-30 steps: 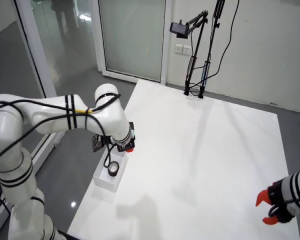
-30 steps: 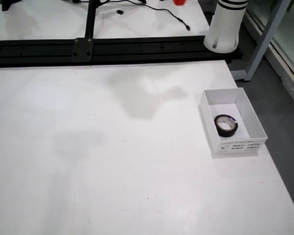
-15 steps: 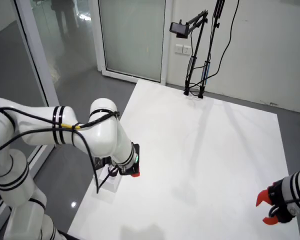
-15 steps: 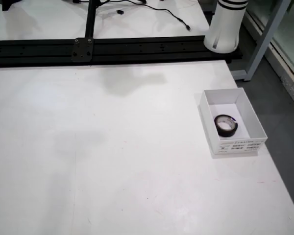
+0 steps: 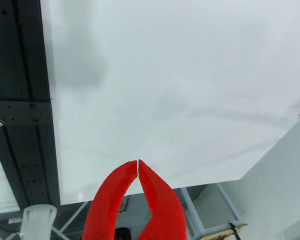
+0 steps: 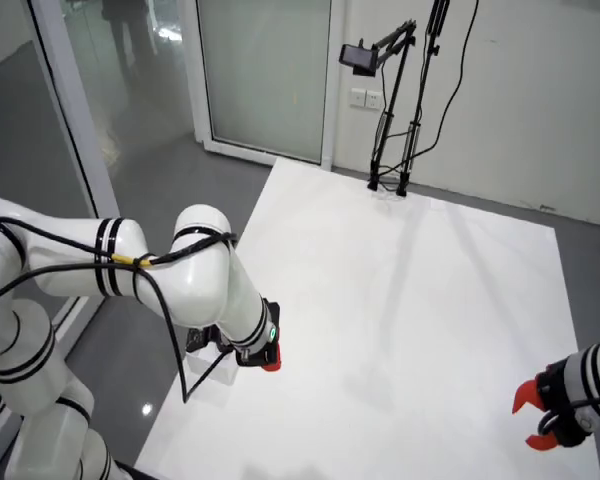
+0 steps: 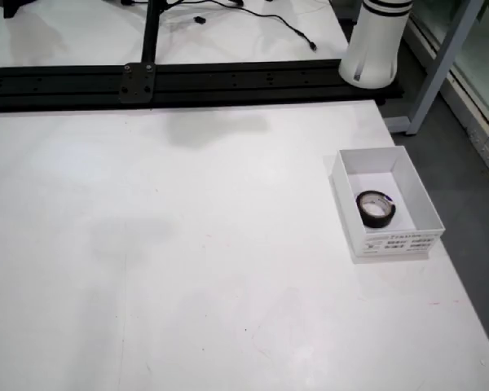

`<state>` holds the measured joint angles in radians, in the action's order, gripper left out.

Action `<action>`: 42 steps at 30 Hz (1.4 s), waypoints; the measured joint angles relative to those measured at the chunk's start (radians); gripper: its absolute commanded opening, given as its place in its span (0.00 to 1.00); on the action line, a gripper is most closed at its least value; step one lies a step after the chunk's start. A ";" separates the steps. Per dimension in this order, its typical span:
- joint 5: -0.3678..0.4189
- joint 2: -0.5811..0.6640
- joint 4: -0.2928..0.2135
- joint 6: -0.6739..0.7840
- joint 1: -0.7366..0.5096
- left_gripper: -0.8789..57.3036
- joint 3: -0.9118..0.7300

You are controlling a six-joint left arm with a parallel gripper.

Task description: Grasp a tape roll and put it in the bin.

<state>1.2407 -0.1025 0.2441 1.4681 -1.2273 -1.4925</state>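
Note:
A black tape roll (image 7: 376,208) lies inside the white open bin (image 7: 395,242) near the table's right edge in the view from above. In the room view the working arm's wrist covers the bin, and the gripper (image 6: 268,361) hangs over the table's left edge. In the view that rides on the gripper, the gripper (image 5: 137,163) has its red fingertips touching with nothing between them, above bare white table (image 5: 180,85). Neither tape nor bin shows in that view.
A black rail (image 7: 147,77) runs along the table's far side in the view from above, with the arm's white base (image 7: 375,45) at its right end. A second arm's red gripper (image 6: 538,420) sits still at the room view's lower right. A camera stand (image 6: 390,100) is at the table's far end.
In the room view the arm swung from above the bin down along the table's left edge, and now hides the bin. The tape roll and bin stayed put.

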 measured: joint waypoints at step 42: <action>0.002 0.005 -0.009 0.000 0.005 0.01 0.000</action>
<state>1.2426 -0.0978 0.2350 1.4679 -1.2222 -1.4925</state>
